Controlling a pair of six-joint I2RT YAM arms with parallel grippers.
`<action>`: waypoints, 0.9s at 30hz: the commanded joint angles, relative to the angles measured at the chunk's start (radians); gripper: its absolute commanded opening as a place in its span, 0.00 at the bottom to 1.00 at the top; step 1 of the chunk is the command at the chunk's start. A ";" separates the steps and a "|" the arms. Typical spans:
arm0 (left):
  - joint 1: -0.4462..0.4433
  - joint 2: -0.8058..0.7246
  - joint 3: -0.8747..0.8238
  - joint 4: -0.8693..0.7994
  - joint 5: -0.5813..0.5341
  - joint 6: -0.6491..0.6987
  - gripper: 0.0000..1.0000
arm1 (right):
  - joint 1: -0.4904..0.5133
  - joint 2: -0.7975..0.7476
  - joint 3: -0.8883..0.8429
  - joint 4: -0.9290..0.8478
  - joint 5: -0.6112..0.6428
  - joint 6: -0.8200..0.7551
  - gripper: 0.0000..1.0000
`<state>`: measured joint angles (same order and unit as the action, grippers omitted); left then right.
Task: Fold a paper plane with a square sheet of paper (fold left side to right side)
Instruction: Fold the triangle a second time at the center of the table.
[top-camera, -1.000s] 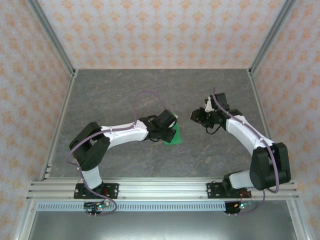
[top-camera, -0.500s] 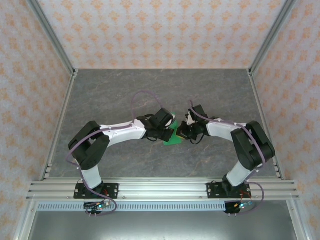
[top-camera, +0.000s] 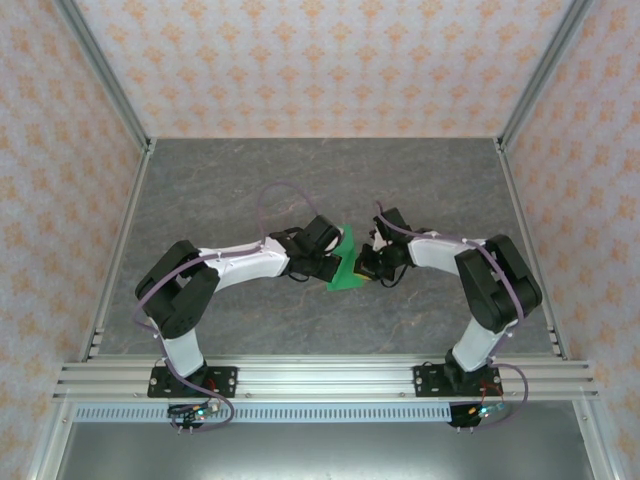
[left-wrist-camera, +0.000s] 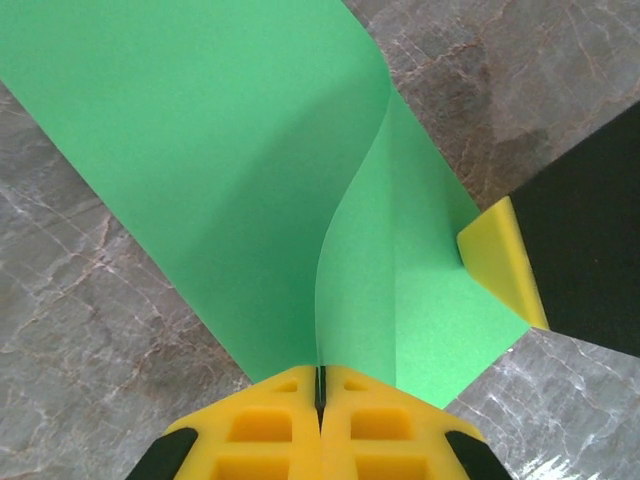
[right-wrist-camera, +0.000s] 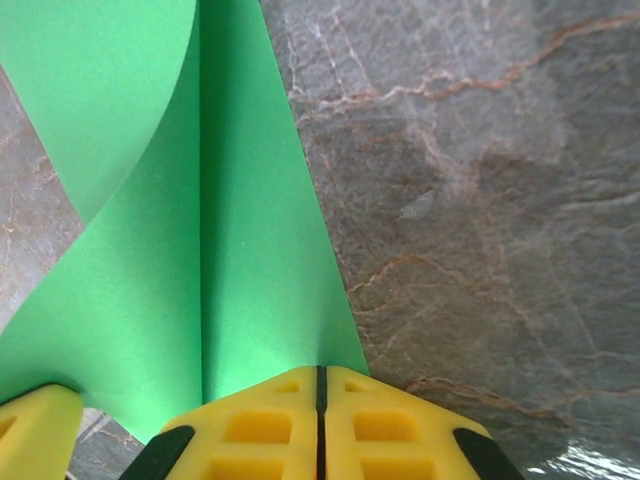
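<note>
The square sheet of paper (top-camera: 344, 274), bright green, lies mid-table between my two grippers, with one flap raised. In the left wrist view the raised flap of the paper (left-wrist-camera: 230, 150) curves down edge-on into my left gripper (left-wrist-camera: 321, 385), which is shut on that edge. From above, the left gripper (top-camera: 334, 258) sits at the sheet's left side. My right gripper (top-camera: 362, 268) is at its right side. In the right wrist view the right gripper (right-wrist-camera: 321, 380) is nearly shut, its tips set on the flat, creased part of the paper (right-wrist-camera: 230, 250). One of its fingertips (left-wrist-camera: 500, 265) touches the sheet's right edge.
The grey marbled tabletop (top-camera: 250, 180) has room all around the paper. Aluminium frame posts (top-camera: 110, 100) and patterned walls close in the sides and back. The rail with both arm bases (top-camera: 320, 380) runs along the near edge.
My right arm swung left and down to the paper and its jaws closed most of the way. My left gripper kept its grip and held the flap at about the same height.
</note>
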<state>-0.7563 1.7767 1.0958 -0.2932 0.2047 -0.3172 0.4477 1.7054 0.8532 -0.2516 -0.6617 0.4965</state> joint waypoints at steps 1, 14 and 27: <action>0.006 0.004 0.000 0.018 -0.056 -0.017 0.02 | 0.003 0.024 0.016 -0.076 0.044 -0.028 0.10; 0.006 0.029 0.005 0.035 -0.088 -0.028 0.02 | 0.004 0.027 0.029 -0.100 0.045 -0.046 0.10; 0.006 0.048 0.006 0.036 -0.099 -0.023 0.02 | 0.005 0.035 0.032 -0.102 0.040 -0.050 0.10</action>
<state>-0.7563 1.8000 1.0958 -0.2710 0.1482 -0.3359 0.4477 1.7142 0.8757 -0.2955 -0.6579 0.4667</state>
